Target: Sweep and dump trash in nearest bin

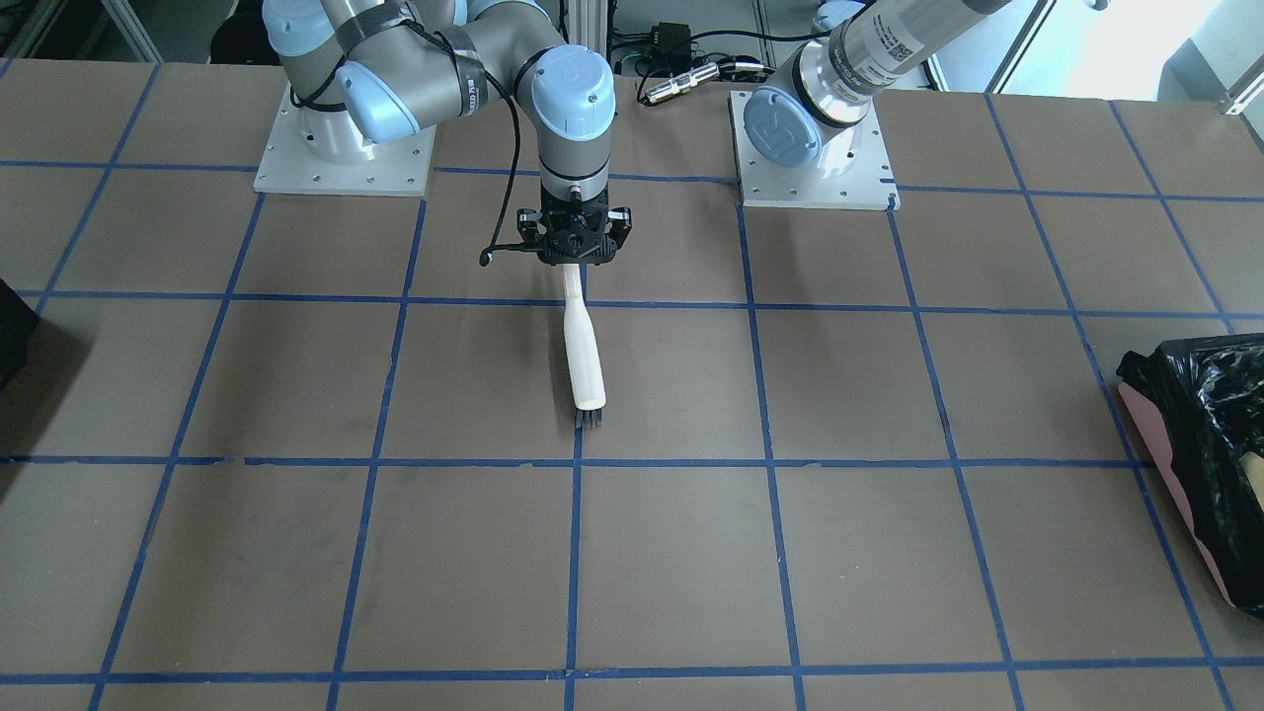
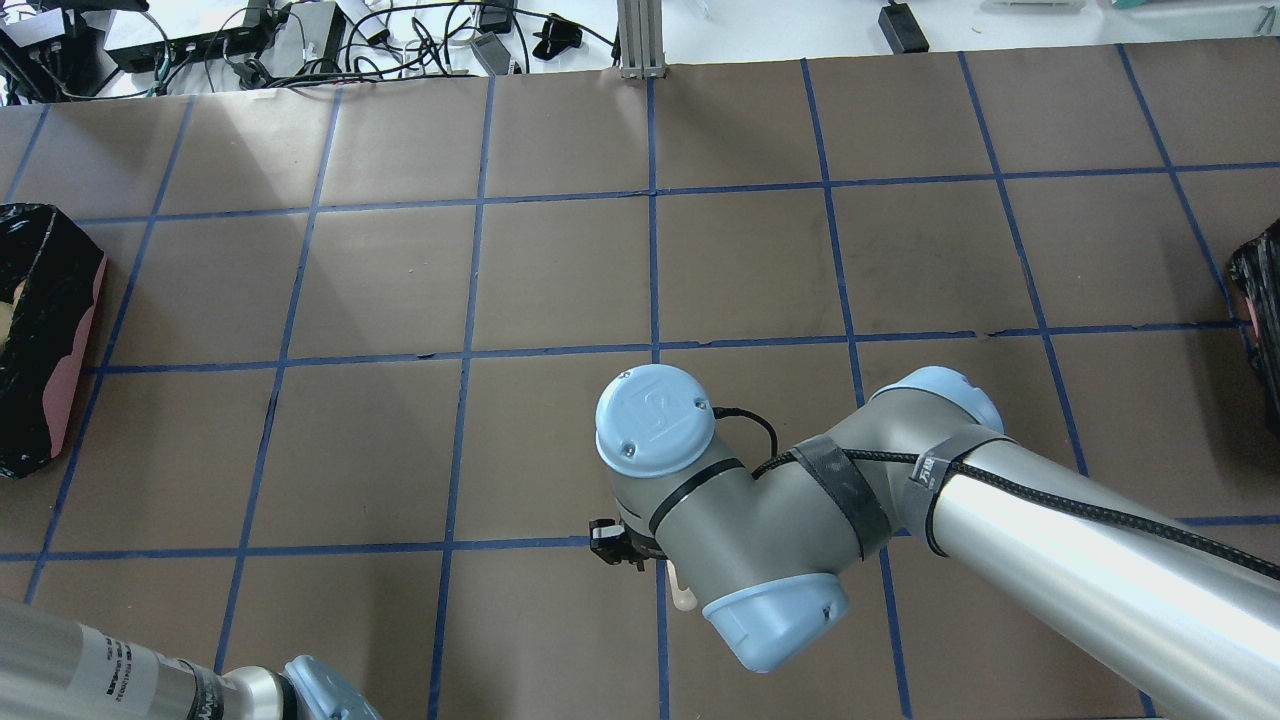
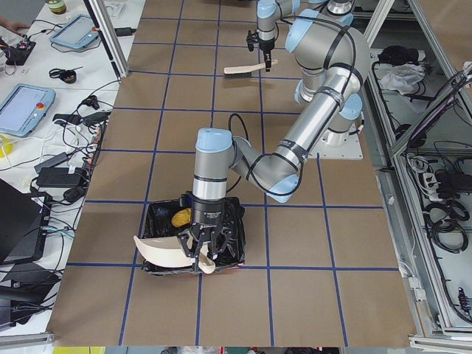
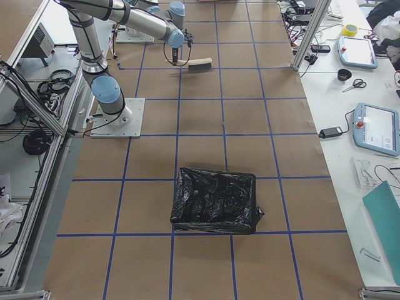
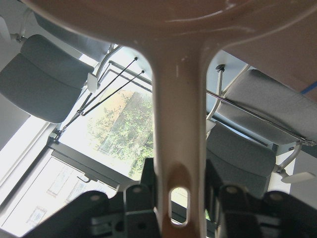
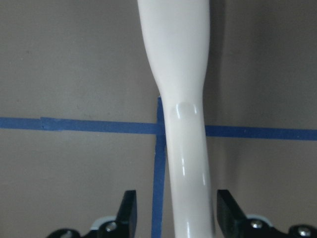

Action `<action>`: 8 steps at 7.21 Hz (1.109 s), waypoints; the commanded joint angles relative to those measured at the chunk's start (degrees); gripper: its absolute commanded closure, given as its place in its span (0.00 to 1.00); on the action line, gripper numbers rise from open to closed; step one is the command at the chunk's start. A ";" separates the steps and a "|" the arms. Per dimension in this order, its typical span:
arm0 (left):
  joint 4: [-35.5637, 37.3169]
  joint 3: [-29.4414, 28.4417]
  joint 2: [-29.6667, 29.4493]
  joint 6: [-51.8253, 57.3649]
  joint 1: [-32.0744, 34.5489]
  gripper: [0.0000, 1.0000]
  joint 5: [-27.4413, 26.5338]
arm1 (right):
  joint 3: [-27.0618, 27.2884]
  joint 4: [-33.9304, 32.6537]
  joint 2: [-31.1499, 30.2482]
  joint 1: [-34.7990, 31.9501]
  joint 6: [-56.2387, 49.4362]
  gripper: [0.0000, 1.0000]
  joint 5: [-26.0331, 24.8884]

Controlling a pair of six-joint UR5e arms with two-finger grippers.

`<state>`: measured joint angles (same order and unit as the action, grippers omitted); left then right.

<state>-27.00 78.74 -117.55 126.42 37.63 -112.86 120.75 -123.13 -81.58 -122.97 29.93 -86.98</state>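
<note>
Dustpan (image 3: 164, 252) tipped over the bin (image 3: 156, 220) appears solely in the exterior-left and left wrist views.

Brown table (image 1: 296, 553), matte top, split into squares by a blue tape grid (image 1: 573, 553). Two grey metal base plates sit flat on it at the top of the front view, one upper left (image 1: 395, 178), one upper centre-right (image 1: 859, 193). Pink-sided bin (image 1: 1170, 474) with a black bag liner stands on the table at the right edge of the front view, the left edge of the overhead view. Second black-bagged container (image 2: 1260, 310) on the table at the overhead's right edge, well apart from the bin.
</note>
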 commanded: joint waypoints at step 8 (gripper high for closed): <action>-35.92 3.50 11.46 -50.99 25.09 1.00 4.82 | -22.80 22.45 -6.75 6.33 -8.21 0.01 -3.71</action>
<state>-59.45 80.01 -106.30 87.89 58.82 -110.32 102.23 -105.47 -86.93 -117.95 23.30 -89.24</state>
